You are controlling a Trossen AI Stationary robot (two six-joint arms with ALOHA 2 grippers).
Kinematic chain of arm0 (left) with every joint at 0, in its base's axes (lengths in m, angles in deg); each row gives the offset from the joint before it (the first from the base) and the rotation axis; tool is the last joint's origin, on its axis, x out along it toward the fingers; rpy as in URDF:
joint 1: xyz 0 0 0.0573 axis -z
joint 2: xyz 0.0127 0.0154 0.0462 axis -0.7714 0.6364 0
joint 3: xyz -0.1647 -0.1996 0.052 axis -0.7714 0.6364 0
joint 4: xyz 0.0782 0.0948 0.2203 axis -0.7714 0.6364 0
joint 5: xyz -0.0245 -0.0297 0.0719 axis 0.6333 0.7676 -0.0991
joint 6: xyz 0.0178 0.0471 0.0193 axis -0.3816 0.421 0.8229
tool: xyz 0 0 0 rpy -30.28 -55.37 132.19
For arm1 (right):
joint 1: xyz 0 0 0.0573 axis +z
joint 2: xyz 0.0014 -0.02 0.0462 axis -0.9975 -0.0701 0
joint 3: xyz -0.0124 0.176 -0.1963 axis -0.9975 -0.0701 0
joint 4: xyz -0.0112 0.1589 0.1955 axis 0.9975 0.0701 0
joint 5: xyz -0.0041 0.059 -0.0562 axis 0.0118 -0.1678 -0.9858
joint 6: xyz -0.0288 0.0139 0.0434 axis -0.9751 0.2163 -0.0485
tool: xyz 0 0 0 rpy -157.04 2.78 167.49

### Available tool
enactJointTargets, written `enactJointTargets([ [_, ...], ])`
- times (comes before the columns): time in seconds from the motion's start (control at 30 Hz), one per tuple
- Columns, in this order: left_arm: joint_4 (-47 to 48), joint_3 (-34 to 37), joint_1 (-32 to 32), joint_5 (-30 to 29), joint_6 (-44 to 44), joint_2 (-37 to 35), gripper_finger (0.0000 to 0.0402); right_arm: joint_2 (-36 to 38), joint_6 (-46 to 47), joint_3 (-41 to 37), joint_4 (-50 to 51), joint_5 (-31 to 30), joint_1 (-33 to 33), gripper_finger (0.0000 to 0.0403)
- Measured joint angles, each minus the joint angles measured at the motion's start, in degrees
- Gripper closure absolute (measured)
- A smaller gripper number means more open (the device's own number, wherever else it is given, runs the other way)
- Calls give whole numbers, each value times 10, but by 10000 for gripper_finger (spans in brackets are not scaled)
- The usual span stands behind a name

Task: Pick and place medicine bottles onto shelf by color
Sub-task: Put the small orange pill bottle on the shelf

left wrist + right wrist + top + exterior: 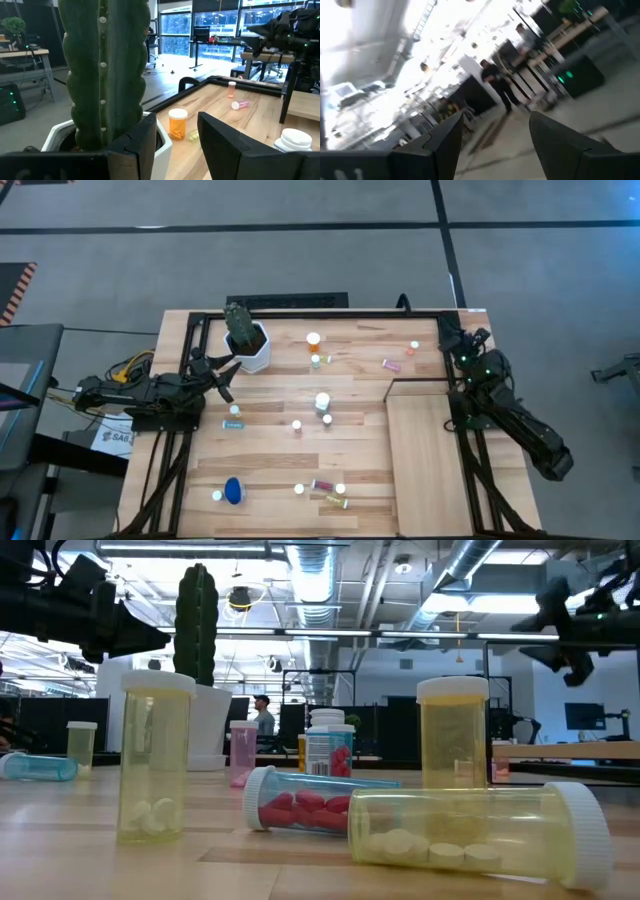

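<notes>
- Looking down on your table: left gripper (222,380) sits at the left edge, just beside the white pot (254,352) with the cactus (240,323), above the tabletop.
- Left fingers (142,142) stand partly apart with nothing between them; you see only the gap, with the cactus close in front.
- Right gripper (462,340) is at the far right corner, beyond the shelf (428,450), raised off the table. Its wrist view points out into the room, where people stand.
- Right fingers (447,137) are moderately spread, nothing held.
- Shelf is the pale panel on the right side of the table, flush with the near edge; no bottles on it.
- Medicine bottles are scattered over the planked tabletop (270,470), none in a claw.
- Orange bottle (314,341) stands near the far edge, right of the pot; a pink bottle (391,364) lies further right, near the shelf's far corner.
- White bottle (322,401) stands mid-table.
- Blue bottle (233,491) lies near the front left.
- Yellow-green bottle (475,830) lies on its side closest to your low camera, white pills inside; a blue bottle with red pills (310,800) lies just behind it.
- Two more yellow-green bottles stand upright in that view, one on each side.
</notes>
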Motion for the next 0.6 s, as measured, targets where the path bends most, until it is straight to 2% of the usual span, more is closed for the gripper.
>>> enactJointTargets([
  [0.3, 0, 0, 0, 0, 0, 0, 267, 0, -107, 6, -124, 1, 43, 154],
  [0.6, 0, 0, 0, 0, 0, 0, 267, -15, -171, 88, -102, 23, 78, 154],
])
